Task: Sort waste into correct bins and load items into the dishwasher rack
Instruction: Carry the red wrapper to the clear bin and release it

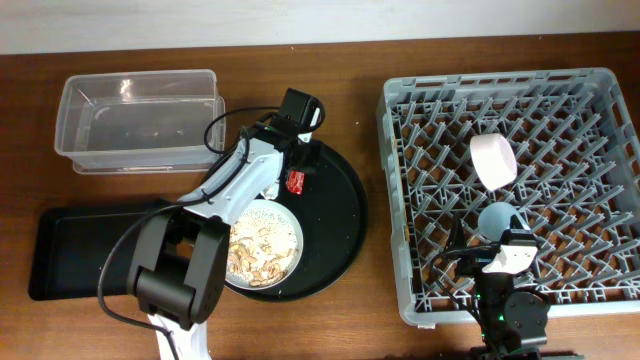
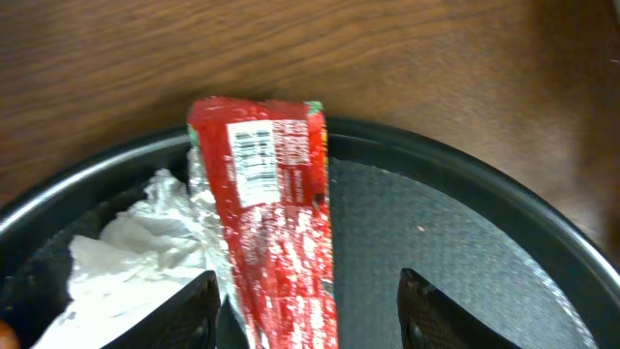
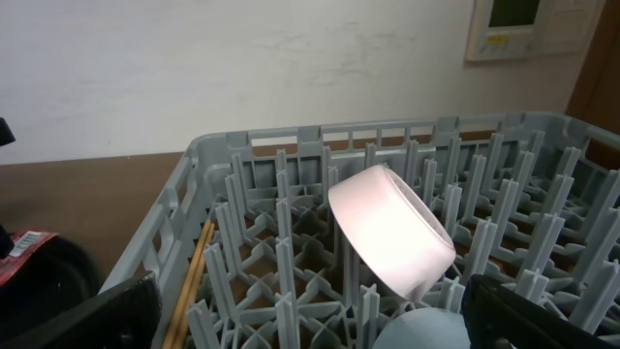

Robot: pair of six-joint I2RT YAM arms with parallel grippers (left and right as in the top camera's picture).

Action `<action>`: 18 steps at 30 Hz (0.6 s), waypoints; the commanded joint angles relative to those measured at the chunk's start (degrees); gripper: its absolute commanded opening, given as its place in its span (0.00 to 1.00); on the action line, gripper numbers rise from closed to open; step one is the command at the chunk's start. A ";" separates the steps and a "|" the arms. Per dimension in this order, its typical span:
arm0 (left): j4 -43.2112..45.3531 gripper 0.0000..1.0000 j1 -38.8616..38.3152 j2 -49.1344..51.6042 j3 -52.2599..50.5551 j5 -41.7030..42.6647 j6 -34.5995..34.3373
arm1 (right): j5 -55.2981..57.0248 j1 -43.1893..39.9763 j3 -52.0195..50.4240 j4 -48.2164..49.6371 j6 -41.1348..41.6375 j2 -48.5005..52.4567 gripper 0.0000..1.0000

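The red wrapper (image 2: 266, 213) lies on the round black tray (image 2: 465, 233), next to the crumpled white napkin (image 2: 136, 247). My left gripper (image 2: 308, 310) is open, with a finger on each side of the wrapper's near end. From overhead, the left gripper (image 1: 302, 160) is over the wrapper (image 1: 293, 181). The pale plate (image 1: 285, 225) holds rice-like leftovers (image 1: 258, 250). The white bowl (image 1: 493, 160) and light-blue cup (image 1: 500, 218) stand in the grey rack (image 1: 400, 200). My right gripper (image 3: 310, 320) is open just before the bowl (image 3: 392, 233) and the cup (image 3: 421, 332).
The clear tub (image 1: 140, 120) stands at the back left, and the shallow black rectangular tray (image 1: 80, 250) lies in front of it. Wooden chopsticks (image 3: 191, 276) lie in the rack's left side. The rack's pegs are below my right gripper (image 1: 510, 250).
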 commanded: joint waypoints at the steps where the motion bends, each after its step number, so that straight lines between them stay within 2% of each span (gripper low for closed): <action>1: 0.87 0.58 0.15 1.18 0.46 -4.46 0.31 | -0.09 -0.31 -0.28 -0.48 -0.26 -0.39 0.98; 8: 3.06 0.56 0.09 7.02 0.46 -1.51 0.24 | -0.09 -0.31 -0.28 -0.48 -0.26 -0.39 0.98; 10: 3.06 0.45 0.09 7.04 0.52 -0.63 0.26 | -0.11 -0.31 -0.28 -0.48 -0.26 -0.39 0.98; 12: 2.75 0.28 0.09 6.58 1.44 0.63 0.26 | -0.11 -0.31 -0.28 -0.48 -0.26 -0.39 0.98; 15: 0.24 0.08 0.11 4.94 4.09 2.97 -0.04 | -0.11 -0.31 -0.28 -0.48 -0.26 -0.39 0.98; 18: -3.78 0.01 0.13 1.95 7.54 2.86 -0.13 | -0.11 -0.31 -0.28 -0.48 -0.26 -0.39 0.98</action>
